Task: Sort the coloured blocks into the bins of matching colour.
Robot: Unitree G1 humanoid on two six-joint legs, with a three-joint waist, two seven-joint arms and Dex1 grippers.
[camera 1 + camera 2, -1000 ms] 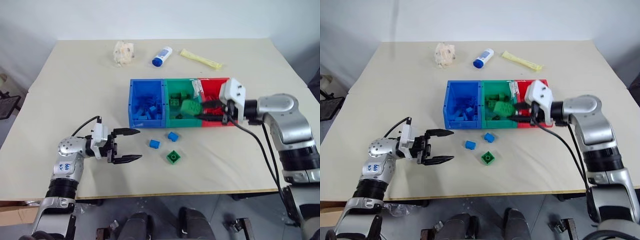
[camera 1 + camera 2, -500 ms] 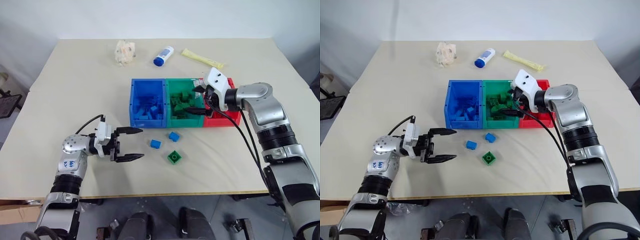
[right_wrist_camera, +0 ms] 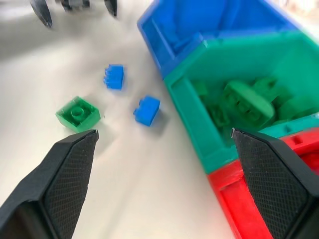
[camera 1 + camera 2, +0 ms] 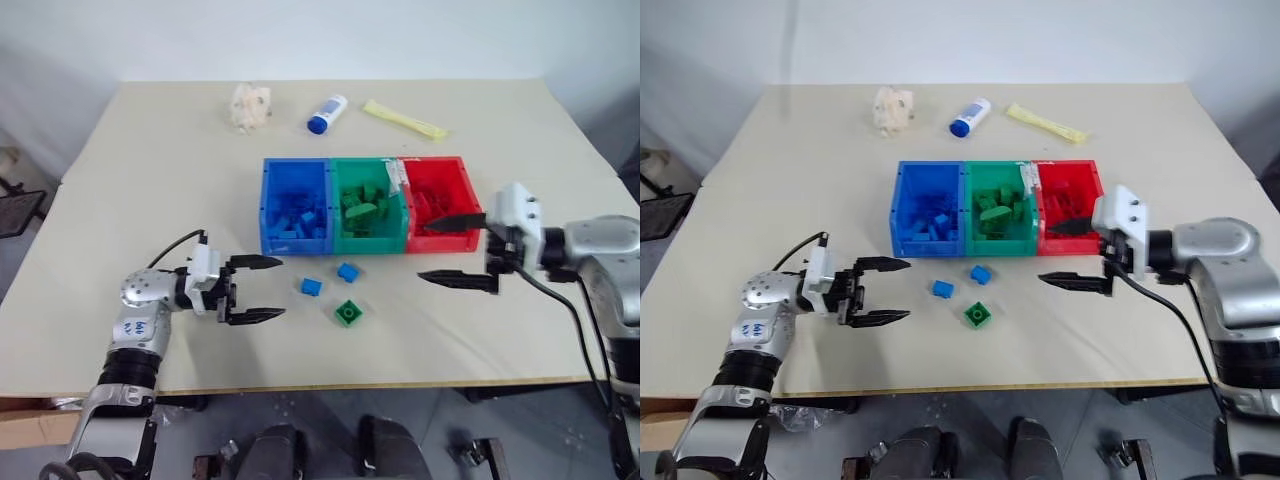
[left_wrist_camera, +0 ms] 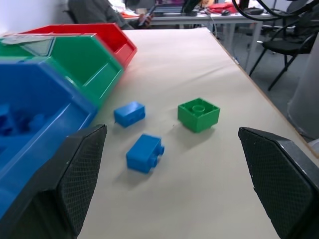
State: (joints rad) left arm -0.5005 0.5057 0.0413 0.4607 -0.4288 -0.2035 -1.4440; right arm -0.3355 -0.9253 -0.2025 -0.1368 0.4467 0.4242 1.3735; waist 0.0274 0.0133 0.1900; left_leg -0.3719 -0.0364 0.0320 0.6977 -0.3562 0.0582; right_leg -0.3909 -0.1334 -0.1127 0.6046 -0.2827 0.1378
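**On the table: three loose bricks left to sort, both grippers empty**

On a pale tabletop (image 4: 150, 180) sit three joined bins in a row: a blue bin (image 4: 294, 200), a green bin (image 4: 367, 202) and a red bin (image 4: 440, 195), each already holding bricks of its own colour. Three bricks lie loose on the table just in front of the blue and green bins: one blue brick (image 4: 311, 288), a second blue brick (image 4: 348, 271) nearer the green bin, and a green brick (image 4: 348, 313) closest to the table's front edge.

Left of the loose bricks, the left gripper (image 4: 258, 290) hovers low, pointing level toward them, fingers spread wide and holding nothing. Right of them, in front of the red bin, the right gripper (image 4: 460, 250) is likewise spread wide and empty.

The step in hand looks like the gap between a drop and the next pick. The next move probably calls for one gripper to come down over a loose brick, straddle it and close. The first blue brick lies nearest the left gripper.

Open table lies between each gripper and the bricks. The bricks sit apart from one another, leaving room for fingers. Far behind the bins, well clear, lie a crumpled wrapper (image 4: 248, 104), a white blue-capped bottle (image 4: 325, 112) and a yellow packet (image 4: 402, 117).
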